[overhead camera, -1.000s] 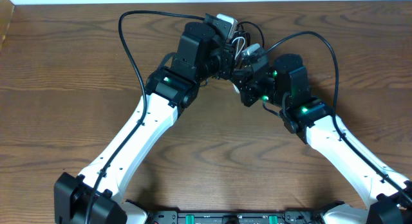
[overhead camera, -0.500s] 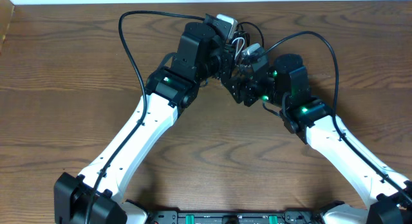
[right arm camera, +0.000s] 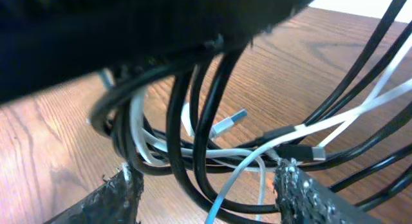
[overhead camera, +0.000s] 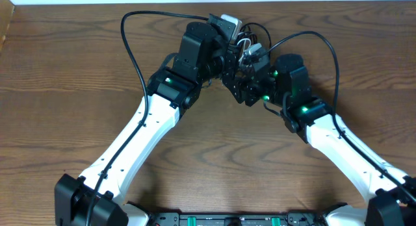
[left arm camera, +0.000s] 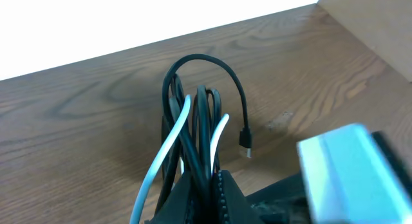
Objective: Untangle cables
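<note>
Above the brown wooden tabletop (left arm camera: 77, 121), my left gripper (left arm camera: 207, 183) is clenched on the tangled thin black and white cables (left arm camera: 196, 114). My right gripper (right arm camera: 206, 185) stands released around their loops. They look soft and light, best taken near a plug (left arm camera: 245, 145).

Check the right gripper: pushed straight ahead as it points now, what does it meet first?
Likely the cable tangle: black and white loops hang just ahead of the open right gripper, between its fingers. The wooden table lies behind. Depth is unclear.
</note>
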